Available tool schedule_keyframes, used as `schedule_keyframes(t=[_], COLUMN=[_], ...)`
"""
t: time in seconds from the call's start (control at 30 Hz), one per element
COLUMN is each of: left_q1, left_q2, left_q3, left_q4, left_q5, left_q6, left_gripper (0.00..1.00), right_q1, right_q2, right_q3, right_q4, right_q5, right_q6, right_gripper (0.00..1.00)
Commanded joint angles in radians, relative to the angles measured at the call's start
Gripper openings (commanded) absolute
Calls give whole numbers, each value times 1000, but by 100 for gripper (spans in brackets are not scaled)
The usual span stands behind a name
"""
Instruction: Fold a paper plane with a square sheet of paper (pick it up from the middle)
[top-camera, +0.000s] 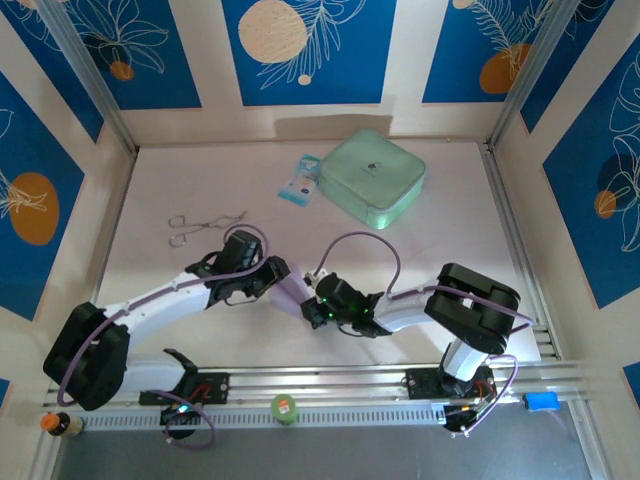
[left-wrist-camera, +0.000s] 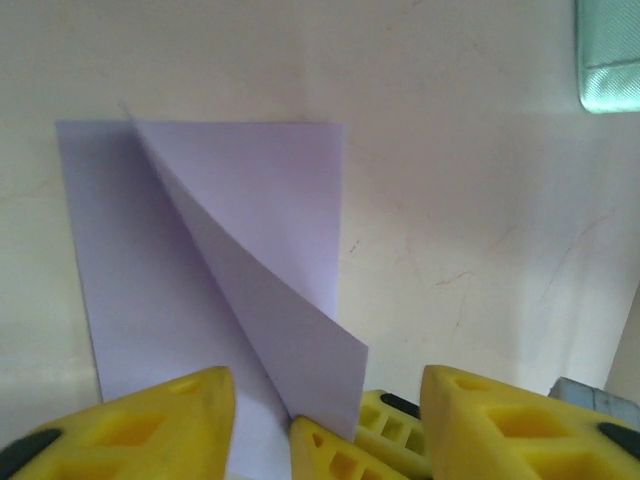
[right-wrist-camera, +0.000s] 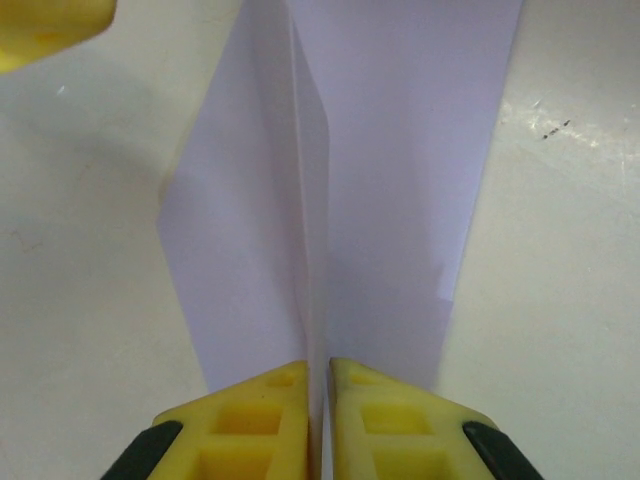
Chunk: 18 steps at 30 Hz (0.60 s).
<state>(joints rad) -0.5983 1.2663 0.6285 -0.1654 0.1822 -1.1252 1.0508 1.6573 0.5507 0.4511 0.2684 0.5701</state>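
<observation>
Right tool (right-wrist-camera: 318, 378) pinches paper sheet (right-wrist-camera: 400, 200) | left tool (left-wrist-camera: 322, 400) parted over it

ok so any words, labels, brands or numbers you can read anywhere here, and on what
Nothing is legible.
mint-green case: small dark mark on the lid, too small to read
blue-white packet: print too blurred to read
green round thing on the near rail: label unreadable
lavender paper: blank

Pale table (top-camera: 180, 170), mint-green case (top-camera: 373, 178), blue-white packet (top-camera: 301, 181), metal forceps (top-camera: 203, 224), lavender paper (top-camera: 290, 292)
</observation>
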Motion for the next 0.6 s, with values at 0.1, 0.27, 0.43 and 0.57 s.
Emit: schedule_keyframes(t=[0.1,0.27,0.43,0.57], left_q1=[8,7,5,4], left_q2=[5,47,84,120], left_q3=[-48,-48,-54,-58], left_q4=[56,98,187,279], left_q5=[14,53,95,135], left_q6=[-22,-21,-26,-28], left_gripper=[24,7,1,1], right_q1=[-20,-52,-72,-80], right_q2=[10,12,21,35], right_q3=[-51,-78,-84,-84], right_q4=[44,91,107,118], right_q5=[-67,-135,-171,-190], right_q6=[58,86,108,120], right_gripper=[12,12,12,12])
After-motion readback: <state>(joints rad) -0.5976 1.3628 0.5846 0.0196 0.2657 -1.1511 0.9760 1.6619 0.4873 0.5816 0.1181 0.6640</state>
